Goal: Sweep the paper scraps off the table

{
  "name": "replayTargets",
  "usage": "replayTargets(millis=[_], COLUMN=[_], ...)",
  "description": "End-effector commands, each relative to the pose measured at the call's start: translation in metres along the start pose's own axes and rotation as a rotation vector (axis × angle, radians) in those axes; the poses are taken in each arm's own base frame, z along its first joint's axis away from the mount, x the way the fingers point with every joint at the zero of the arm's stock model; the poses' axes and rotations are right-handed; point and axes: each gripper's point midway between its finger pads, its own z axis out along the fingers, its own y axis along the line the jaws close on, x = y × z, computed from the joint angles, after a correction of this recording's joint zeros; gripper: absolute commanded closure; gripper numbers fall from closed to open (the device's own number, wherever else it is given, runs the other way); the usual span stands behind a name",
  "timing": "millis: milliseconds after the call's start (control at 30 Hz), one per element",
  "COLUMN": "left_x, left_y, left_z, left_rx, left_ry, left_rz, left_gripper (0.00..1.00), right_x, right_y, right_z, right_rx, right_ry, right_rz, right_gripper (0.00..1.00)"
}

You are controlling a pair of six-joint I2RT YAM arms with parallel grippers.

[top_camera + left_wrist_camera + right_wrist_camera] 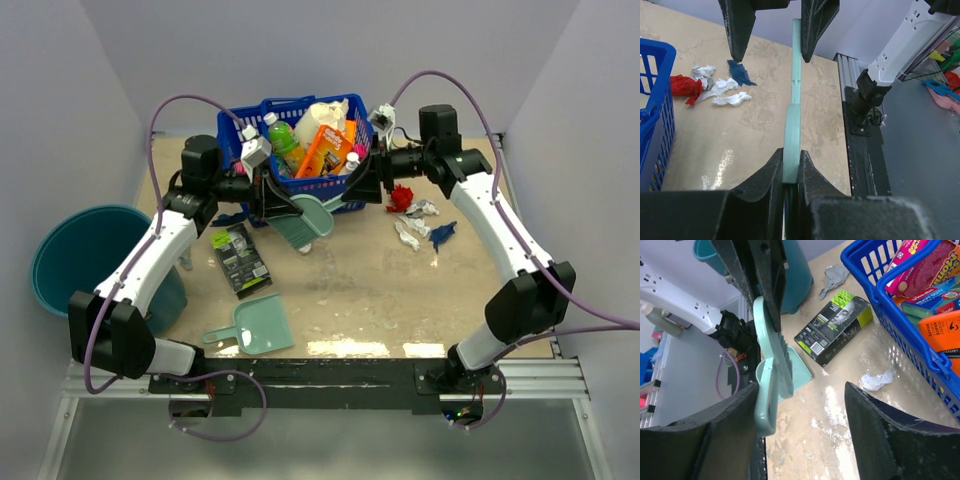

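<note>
Pre-sweep: left gripper point(791, 152) clamps the brush point(796, 75), right gripper point(802, 390) gapes around it; next, carry it to the two-o'clock scraps point(415, 215).

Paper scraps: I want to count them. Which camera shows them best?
Left wrist view: the paper scraps lie close and unblocked. The top view shows them small, beside the basket. The right wrist view catches only a stray white wad and a grey one.

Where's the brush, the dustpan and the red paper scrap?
brush point(315, 218): top view, on its green body.
dustpan point(265, 326): top view, middle of its pan.
red paper scrap point(401, 197): top view, its crumpled middle.
</note>
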Motion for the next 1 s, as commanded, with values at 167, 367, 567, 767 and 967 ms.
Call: replayTargets(millis=[167, 367, 567, 767, 967], left_x=[-0.019, -0.020, -0.019, -0.023, -0.023], left_y=[-0.004, -0.003, -0.003, 0.000, 0.003], left_z=[-0.001, -0.001, -0.001, -0.001, -0.001], left_rx=[0.036, 0.041, 0.047, 0.044, 0.043], left_ry=[-0.027, -0.026, -0.025, -0.034, -0.033], left_rz=[0.030, 0.016, 0.008, 0.033, 0.027], left_gripper=[1.00, 1.00, 1.00, 1.00, 1.00], right_x=[-0.003, -0.001, 0.002, 0.003, 0.004], right_y=[0.023, 0.028, 0.032, 0.029, 0.029], right_z=[-0.008, -0.001, 0.010, 0.011, 0.011], right_rx=[-0.008, -0.033, -0.060, -0.062, -0.053], right_ry=[-0.004, 0.002, 0.018, 0.026, 0.033], right_rz=[-0.088, -0.095, -0.092, -0.098, -0.104], right_gripper=[0.45, 0.49, 0.58, 0.71, 0.81])
